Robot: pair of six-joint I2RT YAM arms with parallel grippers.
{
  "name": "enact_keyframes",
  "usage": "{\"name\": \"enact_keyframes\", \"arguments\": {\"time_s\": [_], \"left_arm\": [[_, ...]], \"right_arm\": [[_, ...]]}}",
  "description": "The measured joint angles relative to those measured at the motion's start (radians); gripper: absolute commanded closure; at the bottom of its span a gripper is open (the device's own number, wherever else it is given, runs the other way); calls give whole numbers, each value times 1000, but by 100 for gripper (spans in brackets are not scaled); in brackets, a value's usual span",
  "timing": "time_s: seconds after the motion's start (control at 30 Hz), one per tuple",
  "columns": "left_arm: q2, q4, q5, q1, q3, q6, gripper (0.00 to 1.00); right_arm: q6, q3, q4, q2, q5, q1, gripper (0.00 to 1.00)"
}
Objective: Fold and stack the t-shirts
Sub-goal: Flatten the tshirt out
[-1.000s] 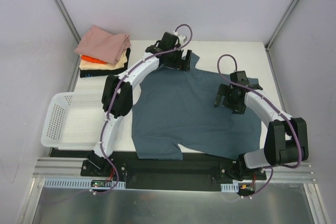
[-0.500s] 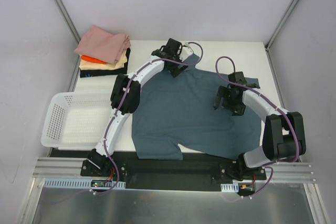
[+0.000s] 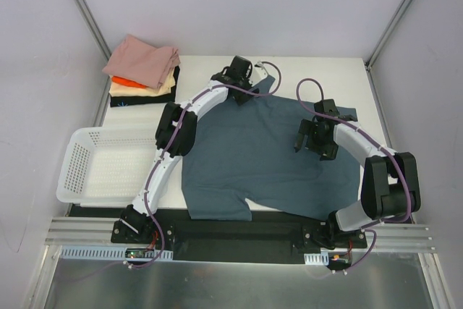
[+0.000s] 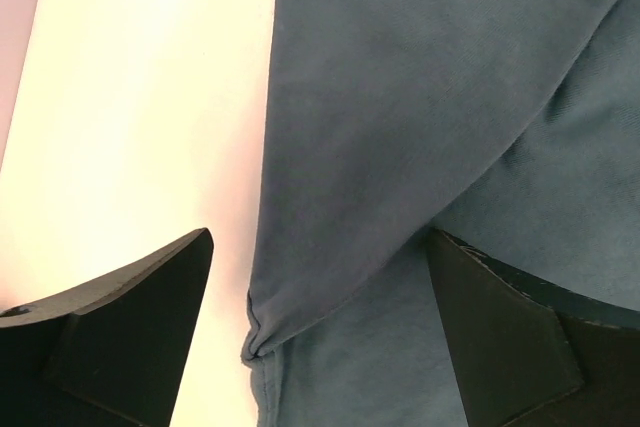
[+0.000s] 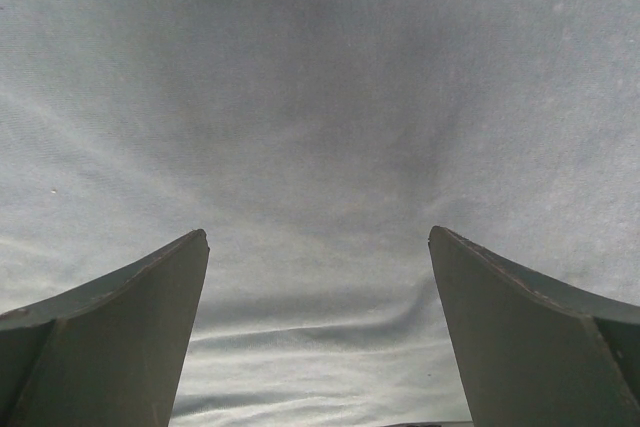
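Slate-blue cotton covers most of the bench (image 3: 318, 77): the blue shirt (image 3: 260, 157) lies opened out across the middle and right side. One sleeve pokes toward the near edge and the other points to the far edge. Its surface is mostly flat, with soft ripples rather than sharp creases. Along its far left side a flap of the cloth is turned over onto itself. Seen from the left wrist, that flap (image 4: 400, 127) runs in a long curve and ends in a small puckered corner next to bare white bench (image 4: 130, 97). A stitched hem shows at the top right of that view.

The left claw (image 3: 242, 90) sits low over this folded edge near the far edge of the bench. Its jaws (image 4: 318, 237) stand wide, one finger over the bench and the other over the cloth, with the flap between them and nothing pinched.

The right claw (image 3: 309, 146) hangs over the right part of the shirt, away from the sleeves. It is spread wide too (image 5: 318, 237), with only rippled cloth (image 5: 320, 97) below it.

At the far left corner sits a folded pile: a pink shirt (image 3: 145, 59) on top, then an orange shirt (image 3: 123, 81), a cream shirt (image 3: 148, 89) and a black shirt (image 3: 137, 98) underneath. A white basket (image 3: 79, 171) stands at the near left edge.
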Motion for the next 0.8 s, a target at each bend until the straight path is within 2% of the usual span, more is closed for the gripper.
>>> {"name": "enact_keyframes", "arguments": {"time_s": [0.37,0.4,0.47,0.5,0.57,0.6,0.8], "left_arm": [[11,63,-23,0,-4,6,37],[11,67,-24,0,-4,6,47],[12,80,-27,0,-4,9,56],[12,86,-30,0,-4,11,73],[12,98,-29,1,-7,19,97],[12,105,-28,1,-10,23,100],[12,113,-5,12,-19,30,100]], "right_arm": [[0,8,-2,43,1,0,4],[0,10,-2,46,1,0,4],[0,16,-2,54,1,0,4],[0,18,-1,57,1,0,4],[0,21,-1,63,1,0,4],[0,21,-1,64,1,0,3],[0,23,-2,64,1,0,4]]}}
